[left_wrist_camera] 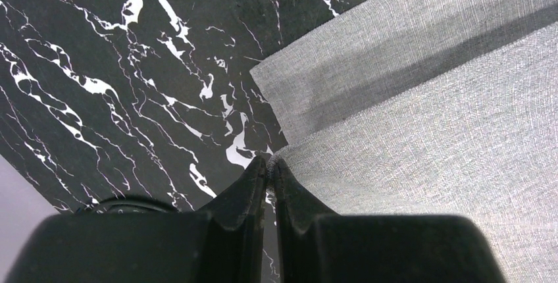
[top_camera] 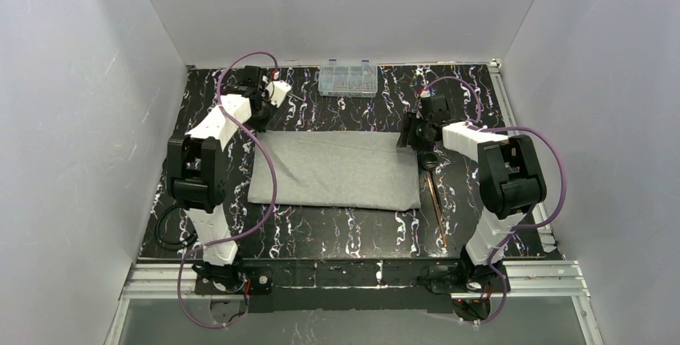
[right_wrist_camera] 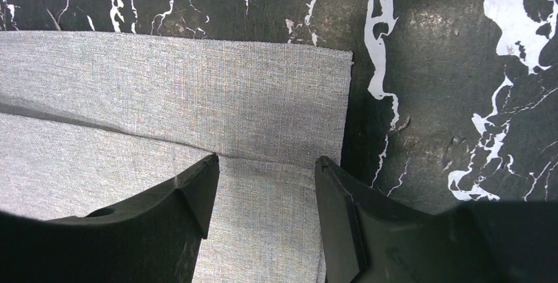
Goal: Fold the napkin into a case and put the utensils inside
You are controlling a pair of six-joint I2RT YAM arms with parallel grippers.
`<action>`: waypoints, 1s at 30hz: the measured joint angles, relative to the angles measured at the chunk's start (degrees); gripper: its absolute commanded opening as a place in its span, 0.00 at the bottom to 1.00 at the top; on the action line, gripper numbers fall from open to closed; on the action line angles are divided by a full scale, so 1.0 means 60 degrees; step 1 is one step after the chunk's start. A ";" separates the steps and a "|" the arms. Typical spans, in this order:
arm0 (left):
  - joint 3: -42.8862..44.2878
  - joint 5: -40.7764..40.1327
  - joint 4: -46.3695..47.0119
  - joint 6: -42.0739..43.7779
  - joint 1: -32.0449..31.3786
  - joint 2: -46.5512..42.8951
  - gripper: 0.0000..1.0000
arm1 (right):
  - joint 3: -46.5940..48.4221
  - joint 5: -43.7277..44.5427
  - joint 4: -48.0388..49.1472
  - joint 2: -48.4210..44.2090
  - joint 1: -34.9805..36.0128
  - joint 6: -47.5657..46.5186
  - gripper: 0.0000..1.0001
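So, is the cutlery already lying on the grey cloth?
No, the utensils lie on the table, just right of the napkin.

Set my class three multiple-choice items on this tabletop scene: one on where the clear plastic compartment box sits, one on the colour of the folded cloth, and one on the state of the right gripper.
1. Where is the clear plastic compartment box?
A. at the far edge of the black marbled table, beyond the light-grey cloth napkin
B. on top of the napkin
C. at the table's near edge

2. What colour is the napkin?
A. red
B. light grey
C. green

3. How does the right gripper stand?
A. shut on the box
B. shut on bare table
C. open, at the napkin's edge

Key: A, the box lies past the napkin's far side; B, the fabric is plain grey in every view; C, its fingers stand apart with cloth showing between them.
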 measured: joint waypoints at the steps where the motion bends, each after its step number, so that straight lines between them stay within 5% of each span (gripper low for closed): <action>1: -0.0033 0.0000 0.0004 0.0018 0.0000 -0.0047 0.00 | 0.0000 0.0000 0.0000 0.0000 0.0000 0.0004 0.64; 30: -0.0423 -0.0062 0.0033 0.0273 0.0029 -0.0098 0.00 | -0.0007 -0.0255 -0.0004 -0.0171 -0.0171 0.0248 0.62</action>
